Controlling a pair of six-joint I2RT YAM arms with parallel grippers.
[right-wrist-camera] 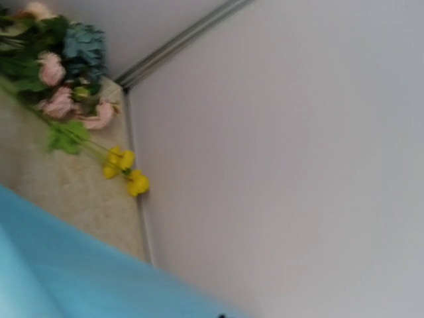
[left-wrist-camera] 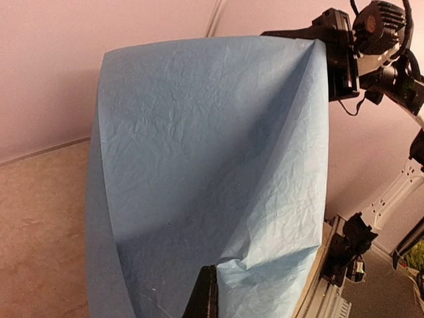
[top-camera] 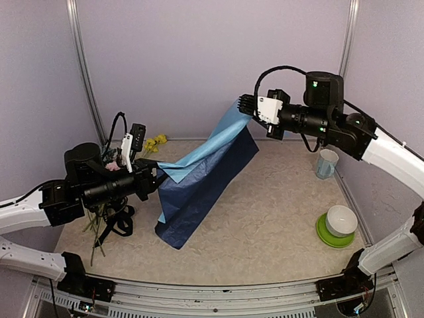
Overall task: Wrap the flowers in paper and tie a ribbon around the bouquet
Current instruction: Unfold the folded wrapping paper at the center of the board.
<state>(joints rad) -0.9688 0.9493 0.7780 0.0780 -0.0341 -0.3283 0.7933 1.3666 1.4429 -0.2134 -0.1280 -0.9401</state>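
Observation:
The paper (top-camera: pixel 205 165) hangs stretched in the air between both arms, light blue on top and darker blue on the face that drops to the table. My left gripper (top-camera: pixel 159 177) is shut on its lower left edge; in the left wrist view the closed fingers (left-wrist-camera: pixel 208 295) pinch the paper (left-wrist-camera: pixel 212 165). My right gripper (top-camera: pixel 246 106) is shut on the raised top corner. The flowers (top-camera: pixel 156 142) lie on the table behind the left arm, and the right wrist view shows the flowers (right-wrist-camera: pixel 63 73) pink, yellow and blue-green. A black floppy band, probably the ribbon (top-camera: pixel 121 224), lies under the left arm.
A light blue mug (top-camera: pixel 326 163) stands at the right wall. Nearer the front right, a white bowl (top-camera: pixel 342 219) sits on a green plate (top-camera: pixel 331 239). Walls close in the table at the back and on both sides.

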